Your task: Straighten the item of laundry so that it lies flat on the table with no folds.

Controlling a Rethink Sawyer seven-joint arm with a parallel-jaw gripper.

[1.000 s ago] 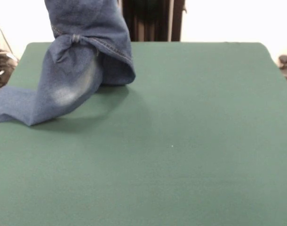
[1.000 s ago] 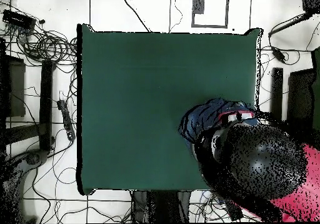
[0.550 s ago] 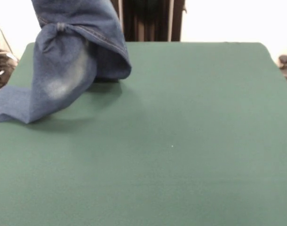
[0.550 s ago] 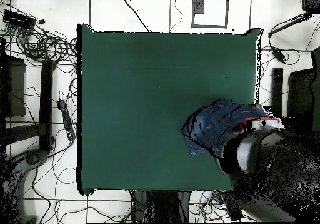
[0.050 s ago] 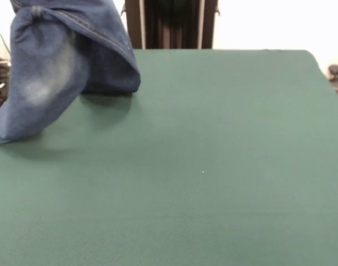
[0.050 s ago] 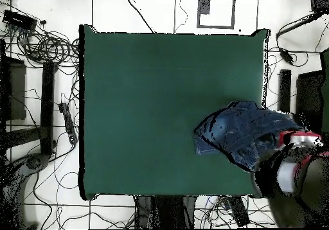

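The jeans (image 5: 58, 61) hang bunched from above at the table's (image 5: 213, 166) corner, lifted so that only their lower folds touch the green cloth. In the front view one leg droops down and trails off the table's edge at the picture's left, a faded pale patch showing on it; a rounded fold rests on the surface just beside it. From overhead the denim (image 6: 241, 134) sits as a crumpled heap that straddles the table's edge (image 6: 265, 60), with part of it out past the cloth toward the robot's arm (image 6: 299, 169).

The gripper itself is not visible in the front view, which cuts off above the fabric, but overhead it shows at the right of the denim. It is holding the jeans up from above, with the jaws closed on the fabric.

The risk from here lies in position. With so much of the garment at or beyond the edge, a release now would likely let the hanging leg drag the rest off the table. A pull further outward would do the same. Even kept on the table, set down like this the folds would stack — not spread — and leave the jeans creased.
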